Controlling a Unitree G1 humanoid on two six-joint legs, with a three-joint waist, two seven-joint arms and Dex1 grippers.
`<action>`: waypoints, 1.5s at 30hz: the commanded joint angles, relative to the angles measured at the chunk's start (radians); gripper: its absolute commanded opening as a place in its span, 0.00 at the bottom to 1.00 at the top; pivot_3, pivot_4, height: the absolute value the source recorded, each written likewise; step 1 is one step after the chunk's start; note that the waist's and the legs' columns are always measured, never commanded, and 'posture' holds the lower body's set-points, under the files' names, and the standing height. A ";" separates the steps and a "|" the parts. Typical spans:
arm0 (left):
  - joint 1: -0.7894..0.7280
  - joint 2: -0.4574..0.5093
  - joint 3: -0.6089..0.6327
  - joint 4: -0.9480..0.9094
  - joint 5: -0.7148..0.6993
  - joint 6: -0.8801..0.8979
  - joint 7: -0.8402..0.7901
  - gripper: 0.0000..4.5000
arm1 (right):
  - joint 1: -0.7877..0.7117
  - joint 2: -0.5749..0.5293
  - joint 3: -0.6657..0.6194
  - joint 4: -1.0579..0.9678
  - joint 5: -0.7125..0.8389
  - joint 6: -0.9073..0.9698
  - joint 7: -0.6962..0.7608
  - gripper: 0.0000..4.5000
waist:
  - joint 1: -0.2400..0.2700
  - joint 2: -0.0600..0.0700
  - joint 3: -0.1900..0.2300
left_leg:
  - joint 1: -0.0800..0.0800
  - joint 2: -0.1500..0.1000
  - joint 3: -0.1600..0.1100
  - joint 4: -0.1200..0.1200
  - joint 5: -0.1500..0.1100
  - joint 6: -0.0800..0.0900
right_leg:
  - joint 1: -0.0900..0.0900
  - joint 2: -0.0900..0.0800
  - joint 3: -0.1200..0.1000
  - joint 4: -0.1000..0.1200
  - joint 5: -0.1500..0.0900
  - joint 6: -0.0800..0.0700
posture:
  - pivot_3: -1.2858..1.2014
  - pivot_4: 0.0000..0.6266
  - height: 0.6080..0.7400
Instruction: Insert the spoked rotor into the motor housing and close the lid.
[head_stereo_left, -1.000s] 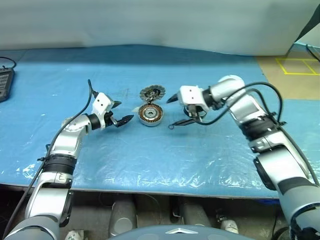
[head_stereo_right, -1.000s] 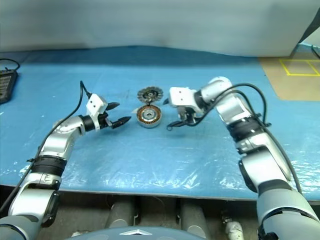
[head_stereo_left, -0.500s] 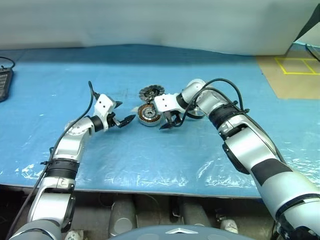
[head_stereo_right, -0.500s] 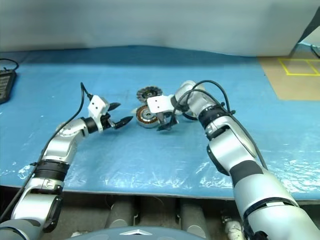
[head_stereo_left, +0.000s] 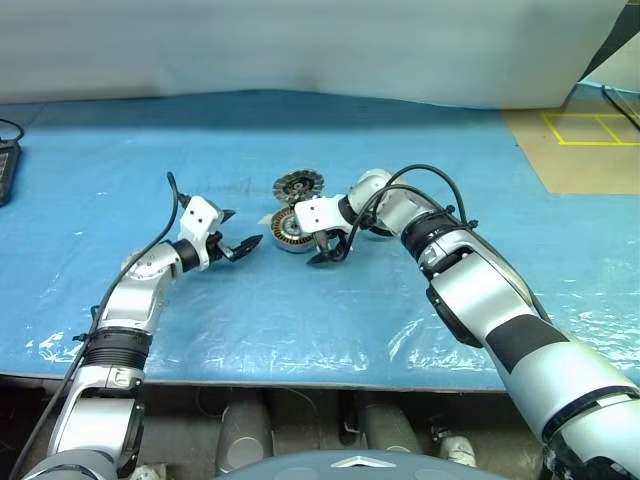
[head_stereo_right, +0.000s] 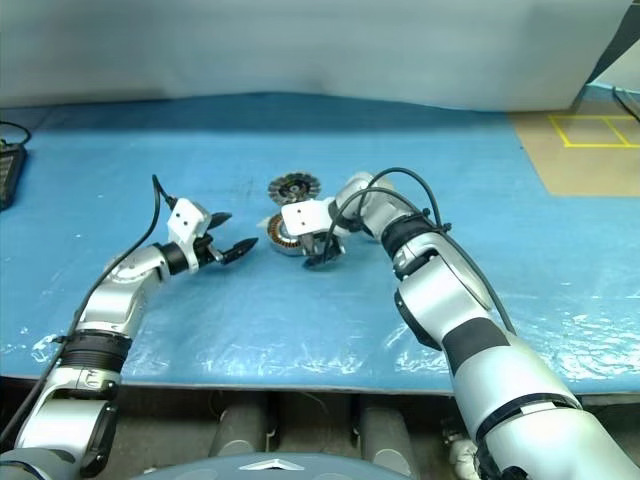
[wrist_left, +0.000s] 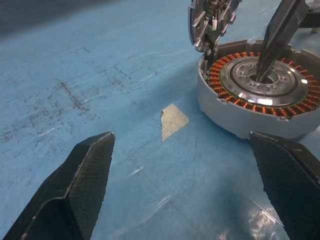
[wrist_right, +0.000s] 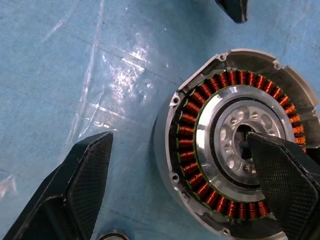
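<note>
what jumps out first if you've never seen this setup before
The motor housing, lying open on the blue table cover with its ring of copper-orange windings, catches the eye first. The right hand hangs open over it, one black finger poking down into the silver hub. Just behind it stands the jagged-edged lid, and the left hand waits open to the housing's left.

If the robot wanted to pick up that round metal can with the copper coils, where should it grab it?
Probably across the outer wall of the shallow round silver-grey housing with copper-orange windings, coming from above. It lies flat, open face up, so the rim offers two opposite sides. The right pincer is open with one finger over the hub and one outside the wall, which could clamp the wall instead.
</note>
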 joint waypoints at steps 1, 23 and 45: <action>0.002 0.017 0.029 -0.046 -0.010 -0.008 0.014 1.00 | -0.018 0.021 -0.014 0.025 -0.015 0.012 -0.011 0.91 | 0.000 0.000 0.000 | 0.000 0.000 0.000 0.000 0.000 -0.001 | 0.000 0.000 0.000 0.000 0.000 0.000 | 0.52 0.24 1.00; 0.032 0.048 0.072 -0.065 0.005 -0.025 0.099 1.00 | 0.180 0.035 -0.127 -0.394 0.136 0.246 0.181 0.49 | -0.005 0.000 0.000 | 0.004 0.004 0.006 -0.001 0.000 -0.001 | 0.000 0.002 0.002 0.002 -0.001 -0.002 | 0.52 0.24 1.00; 0.129 0.087 0.082 -0.263 -0.012 0.115 0.108 1.00 | 0.439 0.015 0.104 -0.960 0.102 0.737 0.131 0.75 | -0.006 0.000 0.000 | 0.015 0.005 0.006 -0.006 -0.002 -0.008 | 0.007 0.003 0.004 0.000 -0.002 -0.003 | 0.52 0.24 1.00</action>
